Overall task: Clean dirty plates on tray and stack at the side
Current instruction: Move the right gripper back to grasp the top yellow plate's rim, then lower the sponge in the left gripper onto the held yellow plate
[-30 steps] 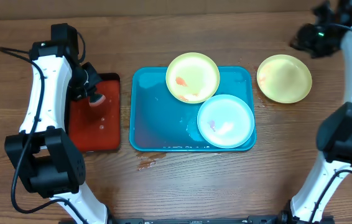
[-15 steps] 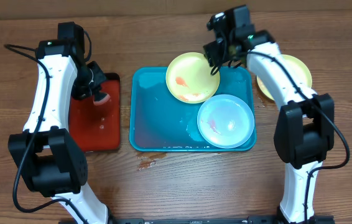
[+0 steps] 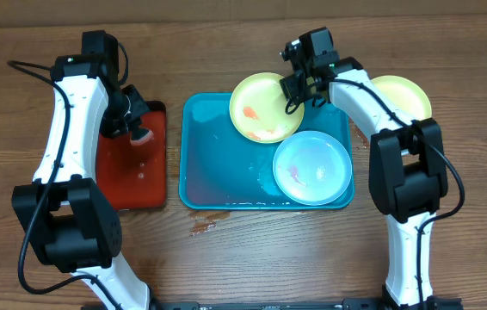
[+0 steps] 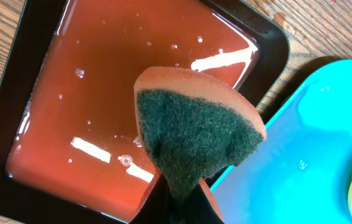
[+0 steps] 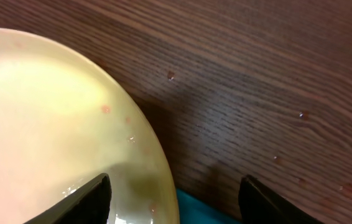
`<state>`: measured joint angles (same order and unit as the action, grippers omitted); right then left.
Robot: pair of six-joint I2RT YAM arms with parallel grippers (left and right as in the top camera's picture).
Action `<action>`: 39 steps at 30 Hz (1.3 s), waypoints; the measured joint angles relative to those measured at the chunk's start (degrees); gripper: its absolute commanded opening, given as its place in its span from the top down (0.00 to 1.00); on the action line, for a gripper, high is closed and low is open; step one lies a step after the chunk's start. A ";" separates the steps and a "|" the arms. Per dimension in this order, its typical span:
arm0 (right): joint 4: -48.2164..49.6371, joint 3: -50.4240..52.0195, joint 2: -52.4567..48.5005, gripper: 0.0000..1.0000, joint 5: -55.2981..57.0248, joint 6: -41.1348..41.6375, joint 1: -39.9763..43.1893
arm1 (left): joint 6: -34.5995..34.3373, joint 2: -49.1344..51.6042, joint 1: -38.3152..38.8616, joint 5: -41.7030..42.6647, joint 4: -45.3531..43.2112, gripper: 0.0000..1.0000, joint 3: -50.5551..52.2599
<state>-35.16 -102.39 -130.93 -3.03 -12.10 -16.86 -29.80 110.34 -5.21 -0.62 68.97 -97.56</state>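
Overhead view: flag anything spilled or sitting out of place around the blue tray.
A reddish puddle lies on the table just off the tray's near-left corner, outside it. The lime-green plate with orange smears overhangs the tray's far rim instead of sitting fully inside. Nothing looks broken.

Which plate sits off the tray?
The green plate on the table right of the tray; the other green one and the white one rest on it.

Spread hand (image 5: 175, 194) over yellow plate (image 5: 45, 118) rim (droplets (image 5: 171, 76) on table (image 5: 269, 81))
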 measured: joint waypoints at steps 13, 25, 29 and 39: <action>-0.74 0.09 -0.72 0.93 -0.59 -0.44 -0.15 | 0.00 0.00 0.00 0.00 0.00 0.96 0.00; -13.70 -5.92 -0.70 0.96 -1.51 3.15 -3.87 | 0.00 0.00 0.00 0.00 0.00 0.96 0.00; -21.57 -10.54 -0.70 0.96 -1.40 6.27 -5.60 | 0.00 0.00 0.00 0.13 0.04 0.96 0.00; -28.46 -9.14 -0.72 0.96 -6.21 14.71 -7.04 | 0.22 0.00 0.00 2.36 0.07 0.96 0.00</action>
<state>-63.61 -111.53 -131.66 -9.23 2.61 -23.90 -29.58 110.34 -5.21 1.74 69.04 -97.56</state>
